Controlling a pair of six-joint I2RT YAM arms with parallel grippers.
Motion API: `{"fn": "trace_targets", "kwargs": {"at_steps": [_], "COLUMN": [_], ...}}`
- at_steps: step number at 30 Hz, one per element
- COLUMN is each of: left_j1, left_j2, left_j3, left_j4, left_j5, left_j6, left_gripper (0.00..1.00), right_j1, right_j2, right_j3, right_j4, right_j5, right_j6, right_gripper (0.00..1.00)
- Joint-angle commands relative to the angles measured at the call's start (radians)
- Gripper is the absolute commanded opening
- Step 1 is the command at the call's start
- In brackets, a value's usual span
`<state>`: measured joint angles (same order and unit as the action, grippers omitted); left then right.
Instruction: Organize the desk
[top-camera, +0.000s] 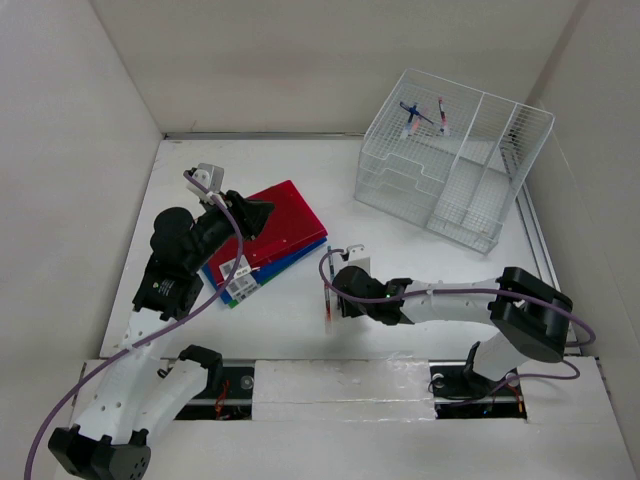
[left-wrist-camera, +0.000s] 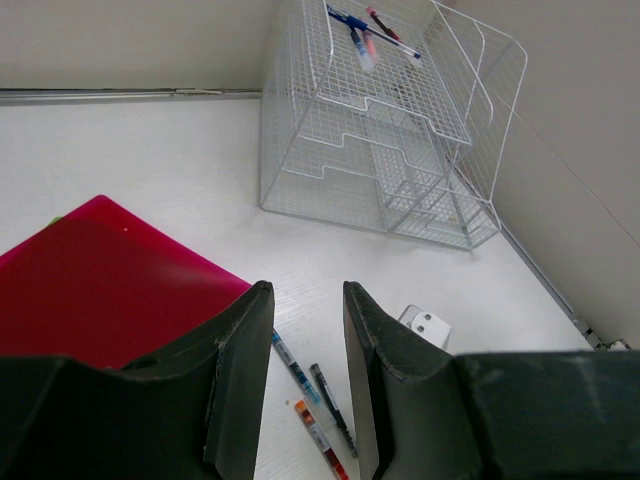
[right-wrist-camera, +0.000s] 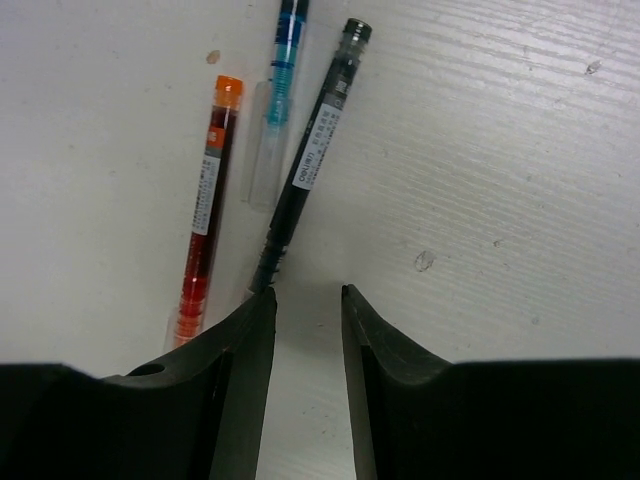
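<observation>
Three pens lie side by side on the white desk (top-camera: 290, 165): a red pen (right-wrist-camera: 205, 225), a blue pen (right-wrist-camera: 281, 90) and a black pen (right-wrist-camera: 312, 155). My right gripper (right-wrist-camera: 306, 292) hovers low just to the right of them, open, with only bare desk between its fingers; its left fingertip is next to the black pen's tip. In the top view this gripper (top-camera: 336, 287) stands beside the pens (top-camera: 328, 300). My left gripper (left-wrist-camera: 305, 290) is open and empty, raised above the edge of a red folder (left-wrist-camera: 95, 285), and the same pens (left-wrist-camera: 320, 400) lie below it.
A stack of red, blue and green folders (top-camera: 275, 230) lies at the left middle. A wire-mesh organizer rack (top-camera: 450, 170) stands at the back right, with several pens (top-camera: 425, 118) on its top shelf. Upright white panels close in both sides.
</observation>
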<state>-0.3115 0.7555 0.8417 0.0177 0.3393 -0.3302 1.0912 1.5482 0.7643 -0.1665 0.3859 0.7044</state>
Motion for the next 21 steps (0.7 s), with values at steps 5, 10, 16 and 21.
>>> {"fn": "trace_targets", "kwargs": {"at_steps": [5, 10, 16, 21], "left_j1": [0.006, 0.006, 0.006, 0.006], "left_j2": [-0.005, -0.01, -0.015, -0.019], "left_j3": [-0.004, -0.003, -0.004, -0.003], "left_j4": [0.041, 0.047, 0.045, 0.044], "left_j5": [0.012, 0.017, 0.017, 0.02], "left_j6": [0.002, 0.0, 0.0, 0.0], "left_gripper": [0.3, 0.3, 0.3, 0.3], "right_j1": [0.03, 0.03, 0.03, 0.03], "right_j2": [-0.053, -0.021, 0.058, 0.087], "right_j3": [0.04, 0.03, 0.059, 0.063], "right_j4": [-0.021, 0.012, 0.036, 0.048], "right_j5": [0.03, -0.001, -0.033, -0.021], "right_j6": [0.007, 0.018, 0.026, 0.035], "right_gripper": [0.39, 0.42, 0.43, 0.42]}}
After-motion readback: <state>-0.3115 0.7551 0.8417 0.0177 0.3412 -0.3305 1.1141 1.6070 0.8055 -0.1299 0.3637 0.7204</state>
